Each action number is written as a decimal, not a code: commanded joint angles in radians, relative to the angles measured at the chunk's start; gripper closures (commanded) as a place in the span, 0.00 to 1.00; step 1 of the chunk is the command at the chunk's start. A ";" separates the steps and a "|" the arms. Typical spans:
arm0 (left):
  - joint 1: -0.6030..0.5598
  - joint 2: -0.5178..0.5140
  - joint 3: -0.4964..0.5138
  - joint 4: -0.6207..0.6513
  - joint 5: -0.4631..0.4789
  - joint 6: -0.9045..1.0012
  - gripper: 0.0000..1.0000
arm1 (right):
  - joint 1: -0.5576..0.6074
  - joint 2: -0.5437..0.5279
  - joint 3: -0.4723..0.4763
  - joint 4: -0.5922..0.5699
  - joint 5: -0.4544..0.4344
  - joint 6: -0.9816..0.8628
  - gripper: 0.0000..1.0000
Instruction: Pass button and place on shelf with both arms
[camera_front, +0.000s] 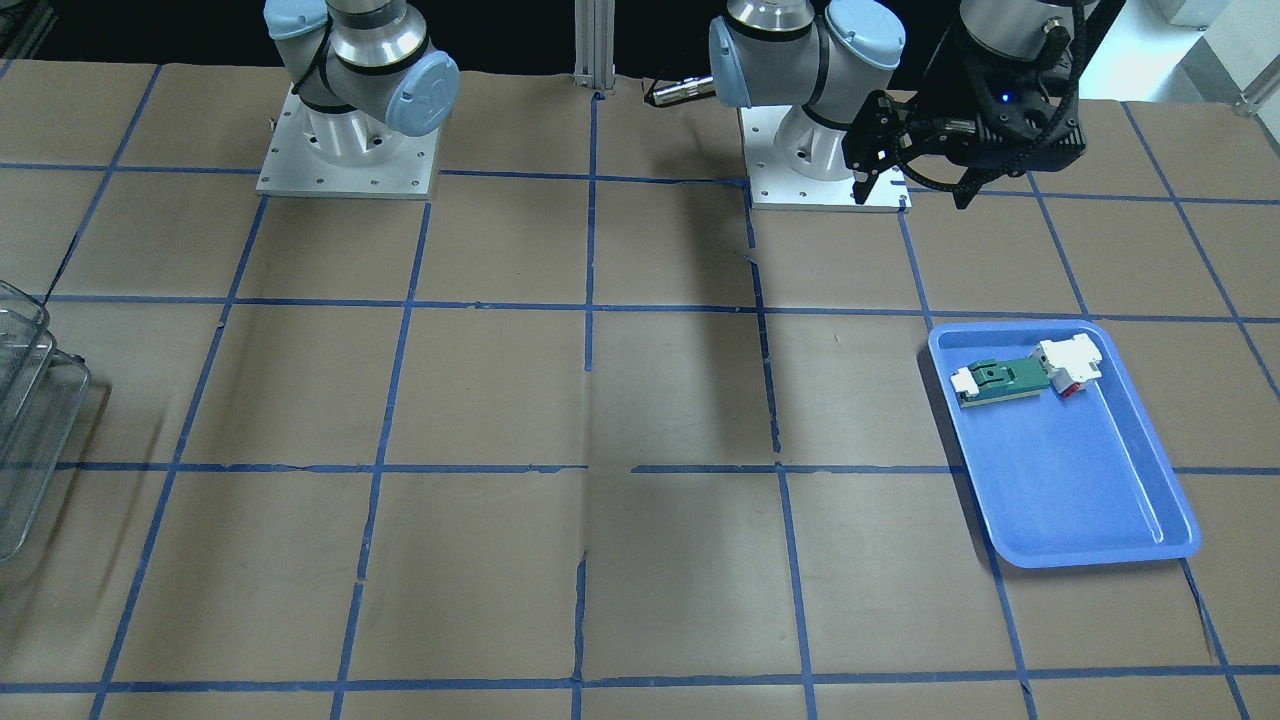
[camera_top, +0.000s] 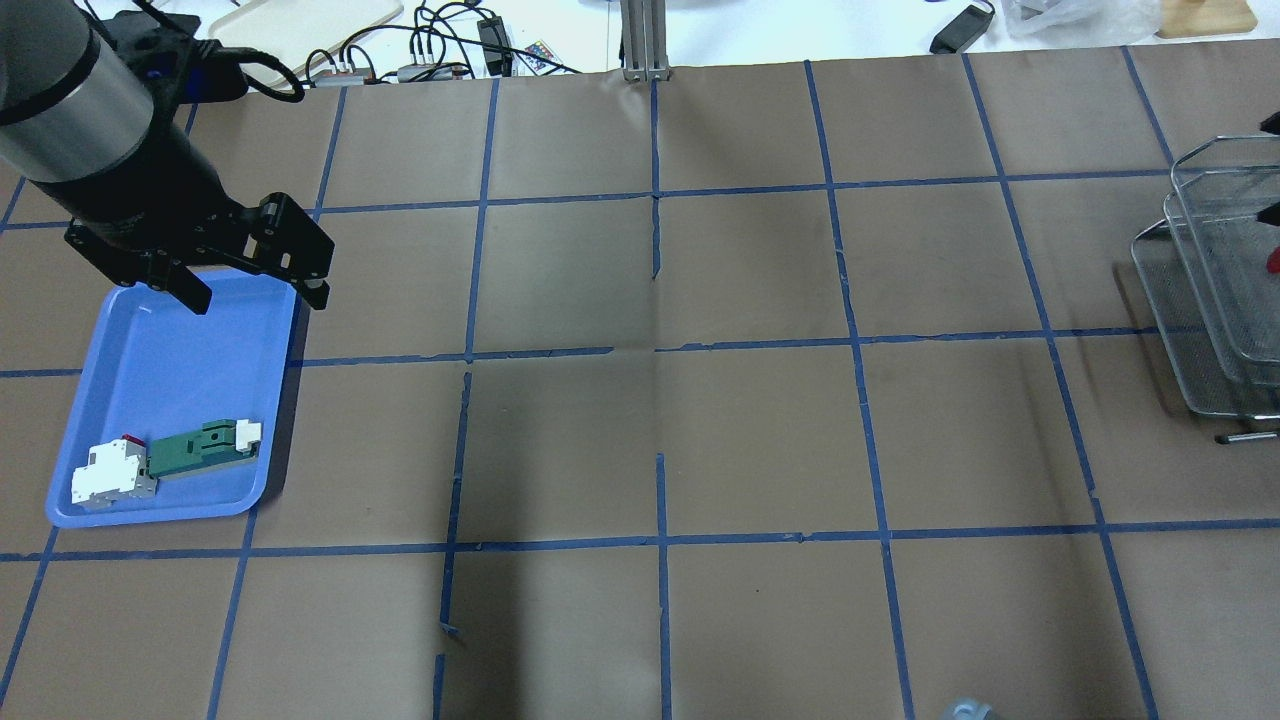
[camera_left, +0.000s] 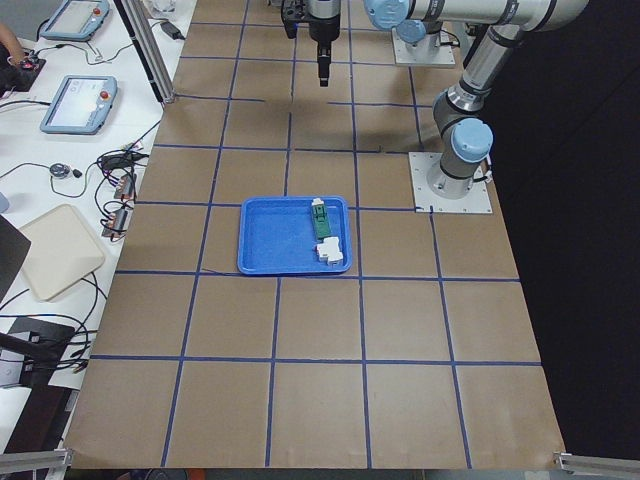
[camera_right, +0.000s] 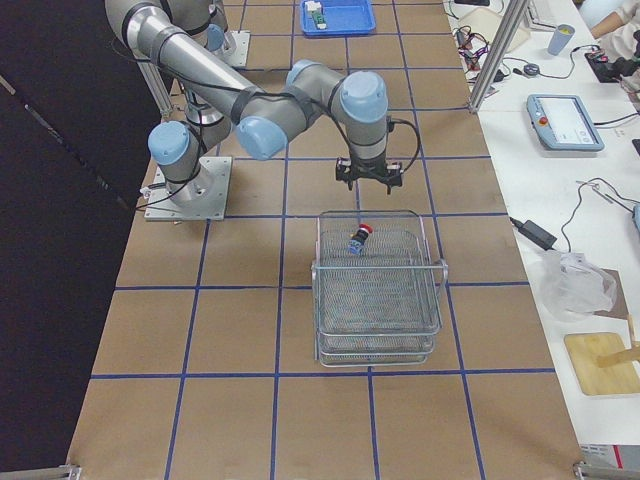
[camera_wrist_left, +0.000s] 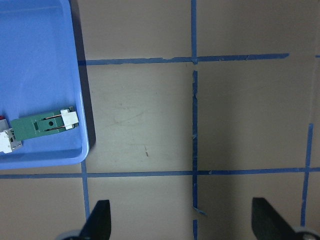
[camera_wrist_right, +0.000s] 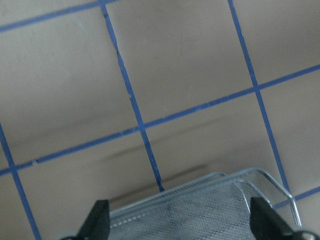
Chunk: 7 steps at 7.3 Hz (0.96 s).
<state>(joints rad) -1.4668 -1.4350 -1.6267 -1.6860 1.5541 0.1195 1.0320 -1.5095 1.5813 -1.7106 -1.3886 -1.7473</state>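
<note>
Exterior right view has the button lying tilted on its side in the top tier of the shelf, red cap uppermost, toward the end of the tier farthest from that camera. Nothing touches it but the mesh. The shelf stands on the table at the end on the robot's right, its tiers stepped one above the other.

The right claw hangs just past that far end of the shelf, pointing down, apart from the button. Its wrist camera shows both fingers spread wide with nothing between them, and a rounded corner of the mesh below.

The left claw is well apart from all this, at the other end of the table and raised off it. It is likewise released and empty, the fingers wide in its wrist view. A blue tray sits near it on the table. At the tray's end nearest the robot lie a green-and-white flat part and a white block with a red tip, touching end to end.
</note>
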 joint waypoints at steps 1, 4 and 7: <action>-0.001 0.004 0.007 -0.011 -0.014 -0.001 0.00 | 0.229 -0.076 0.003 0.069 -0.004 0.376 0.00; -0.001 0.002 -0.007 -0.003 -0.011 -0.001 0.00 | 0.468 -0.061 -0.012 0.023 -0.141 0.901 0.00; -0.001 0.005 -0.016 -0.003 -0.009 -0.001 0.00 | 0.471 -0.144 -0.015 0.122 -0.078 1.393 0.00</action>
<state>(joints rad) -1.4680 -1.4320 -1.6409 -1.6894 1.5432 0.1178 1.5001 -1.6090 1.5671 -1.6417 -1.4879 -0.5519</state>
